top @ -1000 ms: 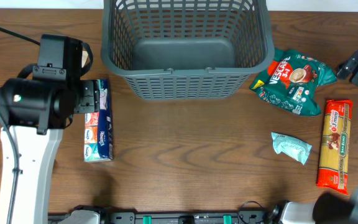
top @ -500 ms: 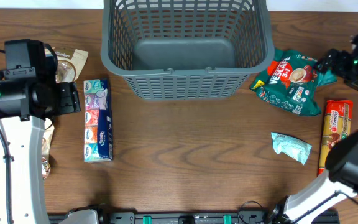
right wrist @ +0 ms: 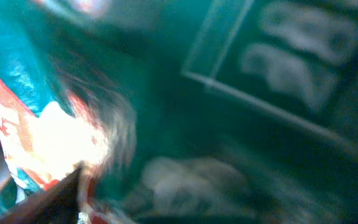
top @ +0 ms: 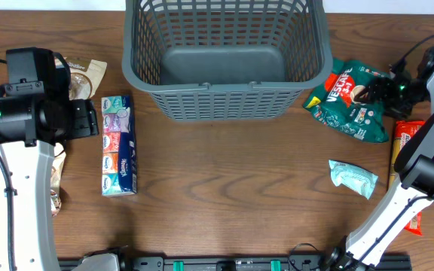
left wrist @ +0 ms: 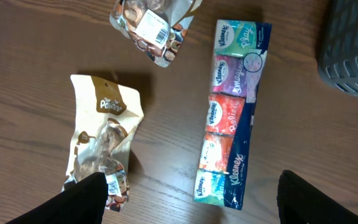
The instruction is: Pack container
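While the right gripper (top: pixel 376 91), opening unclear, is at the green bag (top: pixel 341 104), the container (top: pixel 228 105) sits just left.

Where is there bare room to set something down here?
The broad bare wood in front of the basket, between the tissue pack and the small teal packet. The basket is empty too. Crowded: Nescafe bag and pasta pack at right, snack bags at left.

On the worktop (top: pixel 224 188), the tissue pack (left wrist: pixel 232 118) lies just before the left fingers (left wrist: pixel 82 202); the coffee bag (top: pixel 345 102) lies beneath the right fingers (top: pixel 381 90).
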